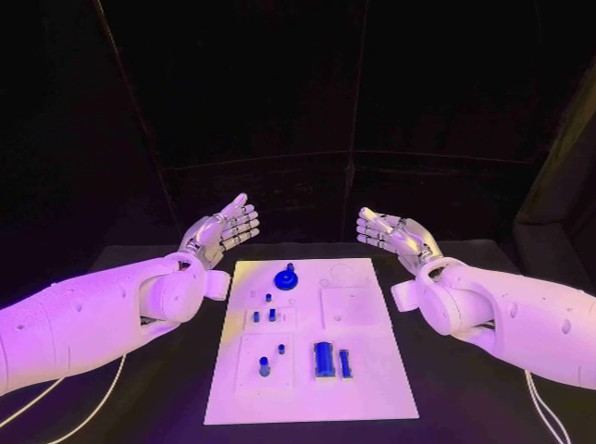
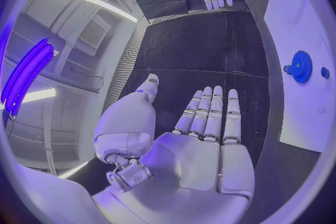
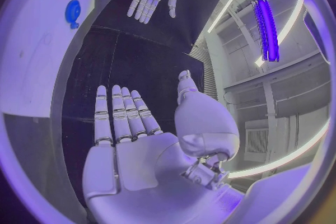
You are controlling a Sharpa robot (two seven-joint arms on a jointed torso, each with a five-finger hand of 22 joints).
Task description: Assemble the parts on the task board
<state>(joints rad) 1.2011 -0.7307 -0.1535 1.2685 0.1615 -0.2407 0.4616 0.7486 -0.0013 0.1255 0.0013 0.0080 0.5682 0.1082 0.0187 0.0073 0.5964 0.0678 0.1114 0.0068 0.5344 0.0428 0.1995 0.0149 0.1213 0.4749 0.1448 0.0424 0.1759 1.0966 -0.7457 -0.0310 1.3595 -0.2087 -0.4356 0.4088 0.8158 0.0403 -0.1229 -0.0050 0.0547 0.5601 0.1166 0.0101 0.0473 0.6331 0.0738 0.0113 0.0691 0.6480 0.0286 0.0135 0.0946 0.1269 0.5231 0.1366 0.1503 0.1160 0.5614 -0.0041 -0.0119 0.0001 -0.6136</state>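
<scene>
A black table (image 1: 138, 370) carries one white task board (image 1: 312, 347), a long rectangular plate lying flat at the table's middle, its short edges facing toward and away from the robot.

Two white arms reach in, one on each side of the task board. The left arm (image 1: 71, 319) lies to the left of the board and the right arm (image 1: 525, 319) to its right, both raised above the table surface.

Each arm ends in a silver hand, two hands in all. The left hand (image 1: 222, 231) hovers beyond the board's far left corner, fingers straight and spread, palm turned inward, holding nothing. The right hand (image 1: 395, 239) hovers beyond the board's far right corner in a mirrored pose, fingers extended and apart, palm turned inward, also empty. Neither hand touches the board.

On the task board sit the small blue parts. One round blue gear (image 1: 286, 277) stands near the board's far edge, left of centre. Three small blue pegs (image 1: 265, 313) cluster just nearer than the gear. Two more small pegs (image 1: 271, 358) sit on the near left part of the board. Two longer blue blocks (image 1: 331, 360) lie side by side near the board's near edge, at its centre
</scene>
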